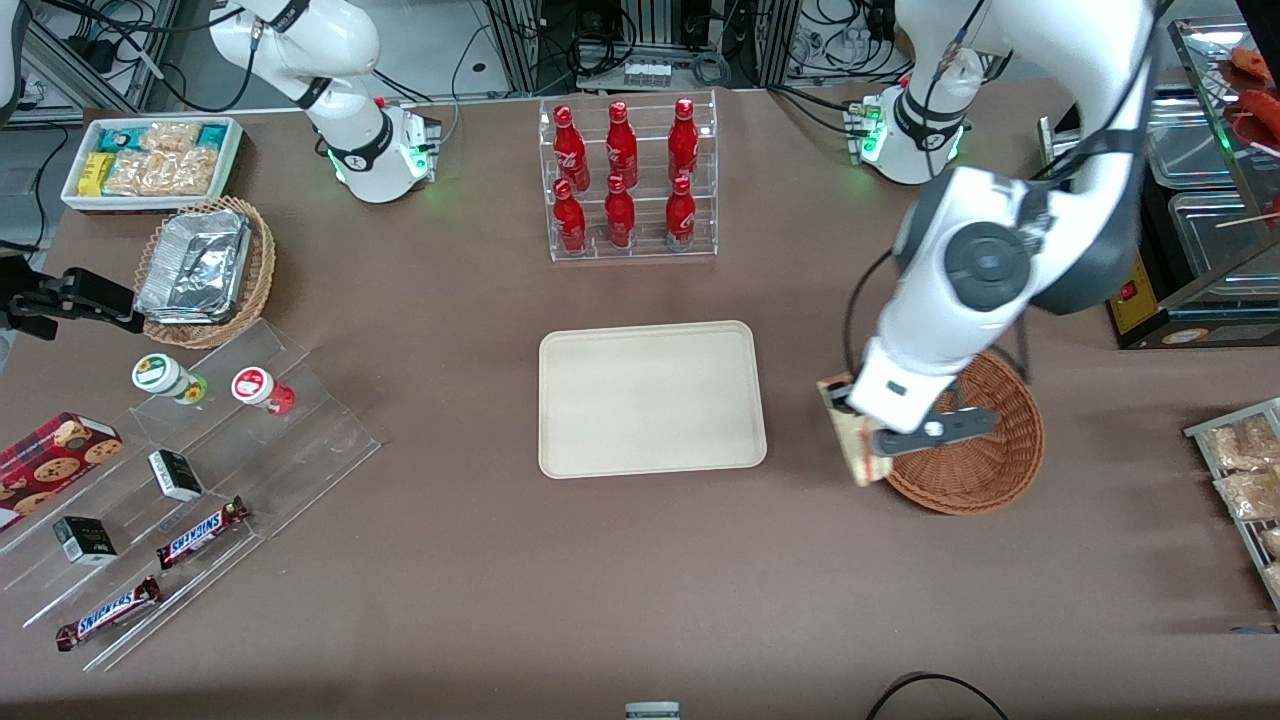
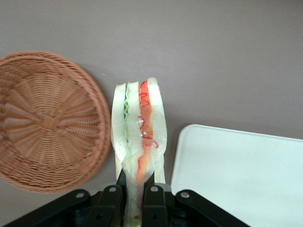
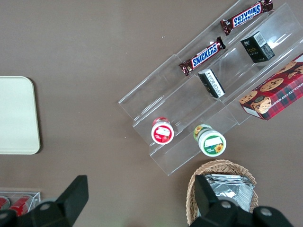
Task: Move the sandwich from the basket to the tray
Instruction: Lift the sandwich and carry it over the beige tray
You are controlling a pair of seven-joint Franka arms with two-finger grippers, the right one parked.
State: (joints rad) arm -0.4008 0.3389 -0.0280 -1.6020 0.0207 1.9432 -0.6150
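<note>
While the tool (image 2: 132, 196) pinches the sandwich (image 2: 138, 137) between basket (image 2: 47, 123) and tray (image 2: 236, 175), bare tabletop (image 1: 800, 400) separates them.

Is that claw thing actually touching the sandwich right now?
Touching. In the left wrist view the gripper has its jaws shut on the sandwich, pinching its wrapped lower end, held beside the basket.

We see a reddish-brown woven basket (image 1: 985, 470) on the dull brown worktop (image 1: 640, 580); the tray (image 1: 650, 398) is plain cream; the sandwich (image 2: 138, 137) shows pale bread with green and red filling stripes under clear wrap; the gripper (image 2: 135, 198) pinching it is black; the bottles (image 1: 622, 175) are red.
</note>
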